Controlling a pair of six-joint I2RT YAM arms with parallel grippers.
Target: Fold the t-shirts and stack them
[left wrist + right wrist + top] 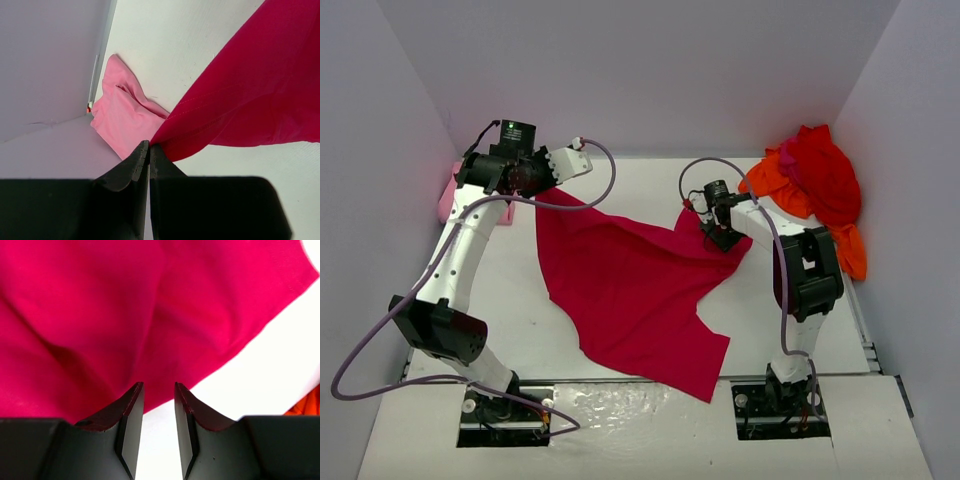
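Four shirts are on the counter. At far left, the light pink shirt lies bunched against the wall. Just beside it, the left gripper is clamped tight on a corner of the crimson-magenta shirt, which spreads across the middle. At its right edge the right gripper stands partly apart, holding nothing, with cloth at its left fingertip. The red shirt and orange shirt are heaped at far right.

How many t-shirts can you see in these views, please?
4: crimson t-shirt spread mid-table; pink t-shirt, far left corner; red t-shirt heaped on orange t-shirt, far right. The heap may hide more.
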